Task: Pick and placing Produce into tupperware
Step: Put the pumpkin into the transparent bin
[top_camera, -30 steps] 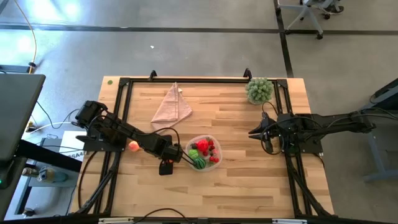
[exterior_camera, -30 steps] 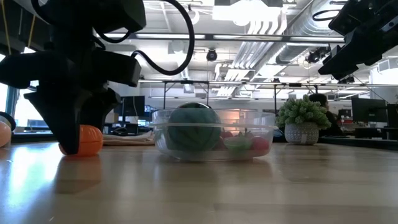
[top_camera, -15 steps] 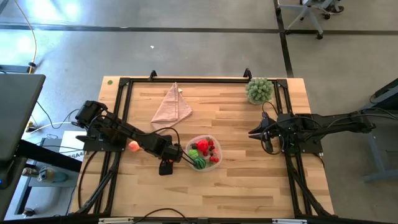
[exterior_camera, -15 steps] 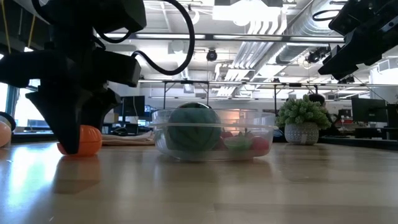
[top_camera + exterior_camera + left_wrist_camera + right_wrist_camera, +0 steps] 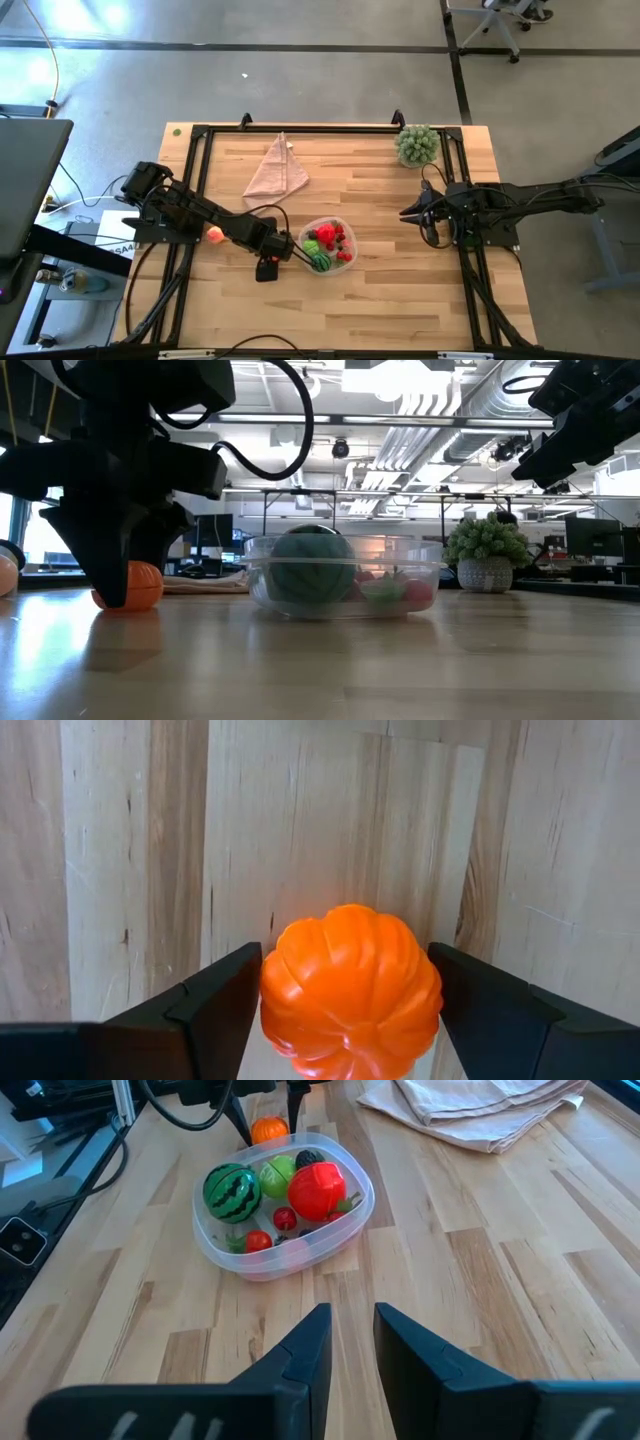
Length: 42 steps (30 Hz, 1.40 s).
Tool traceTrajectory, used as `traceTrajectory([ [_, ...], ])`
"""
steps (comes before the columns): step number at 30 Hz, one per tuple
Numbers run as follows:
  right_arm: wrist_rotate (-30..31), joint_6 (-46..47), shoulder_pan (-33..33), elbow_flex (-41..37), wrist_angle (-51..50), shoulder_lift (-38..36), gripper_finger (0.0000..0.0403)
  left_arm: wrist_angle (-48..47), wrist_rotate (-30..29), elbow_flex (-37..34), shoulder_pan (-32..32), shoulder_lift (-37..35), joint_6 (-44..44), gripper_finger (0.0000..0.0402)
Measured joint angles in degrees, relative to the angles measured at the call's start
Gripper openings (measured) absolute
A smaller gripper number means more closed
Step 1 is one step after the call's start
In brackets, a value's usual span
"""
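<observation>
Most of the produce sits in the tupperware [image 5: 283, 1208], and one ribbed orange [image 5: 350, 990] rests on the counter [image 5: 380, 290] just outside the tub. The left pincer [image 5: 345, 1005] stands over that orange with a finger on each side of it. Its fingers [image 5: 215, 1005] are spread wide and reach down to the counter, right against the fruit's skin, though whether they press on it cannot be told. In the low view the orange [image 5: 130, 586] shows beside the dark bulk of the left pincer [image 5: 112, 575], and the tupperware [image 5: 345, 575] lies just beyond it.

Inside the tub, ahead of the right pincer [image 5: 350, 1350], lie a striped melon [image 5: 232, 1192], a green apple [image 5: 279, 1177], a red apple [image 5: 317, 1190], a dark berry [image 5: 310, 1158] and small red berries [image 5: 258, 1240].

The right pincer [image 5: 405, 214] hangs above the counter, well apart from the tub, its fingers nearly together with a narrow gap and nothing between them. Far behind the left pincer a pink peach [image 5: 214, 234] lies beside that arm.

A folded cloth [image 5: 276, 170] and a bushy plant [image 5: 417, 145] sit at the far edge.
</observation>
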Motion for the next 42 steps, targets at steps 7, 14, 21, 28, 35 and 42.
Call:
traceTrajectory([
  [7,0.00,-0.01,0.00,0.00,0.00,0.00,0.0068,-0.02,-0.01,0.00,0.00,0.00,-0.02,0.0275],
  [14,0.00,-0.01,0.00,0.01,0.00,0.00,0.0068,-0.05,0.02,0.00,0.00,0.00,-0.97,0.0275],
  [21,0.00,-0.01,-0.02,0.01,-0.02,0.00,0.0068,-0.07,0.02,0.00,0.00,0.00,-1.25,0.0275],
  [28,0.00,-0.01,-0.02,-0.01,-0.02,0.00,0.0068,-0.07,0.02,0.00,0.00,0.00,-1.25,0.0263],
  [35,0.00,-0.01,0.00,0.01,-0.02,0.00,0.0068,-0.07,0.02,0.02,0.00,-0.07,-1.22,0.0227],
  [42,0.00,-0.01,0.00,0.01,-0.01,0.00,0.0068,-0.11,0.02,0.02,0.00,-0.07,-1.29,0.0274],
])
